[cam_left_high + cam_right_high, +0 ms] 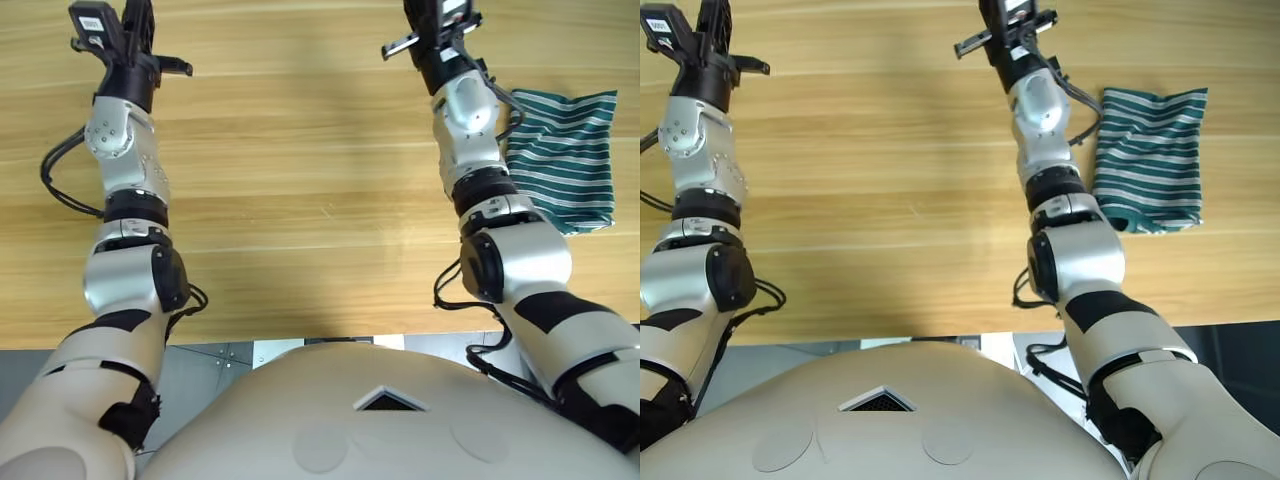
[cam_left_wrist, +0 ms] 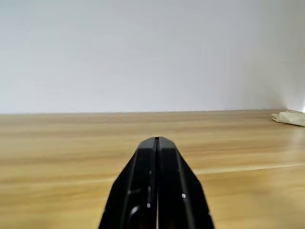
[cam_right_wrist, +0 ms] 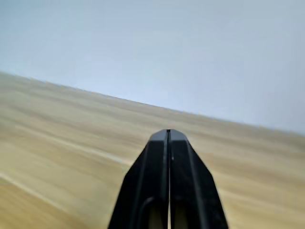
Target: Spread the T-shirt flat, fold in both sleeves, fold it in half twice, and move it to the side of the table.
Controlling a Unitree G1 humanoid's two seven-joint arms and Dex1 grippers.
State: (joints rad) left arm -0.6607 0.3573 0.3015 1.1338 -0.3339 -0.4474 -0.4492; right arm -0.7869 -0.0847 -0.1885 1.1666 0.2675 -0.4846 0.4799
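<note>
Green-striped and folded into a compact packet, the T-shirt (image 1: pixel 562 160) lies at the right side of the table (image 1: pixel 300 210), just beside my right forearm. My left gripper (image 2: pixel 156 141) and right gripper (image 3: pixel 168 132) both have their fingers pressed together on nothing, out over the wood. I judge the moving step done. Next I would only draw the arms back without brushing the cloth.

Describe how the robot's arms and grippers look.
Both the left arm and right arm are glossy silver-white rounded shells with black joint bands. Loose black cables loop beside them. The left gripper and right gripper have matte black, tapering fingers; a small white label sits on the left wrist.
</note>
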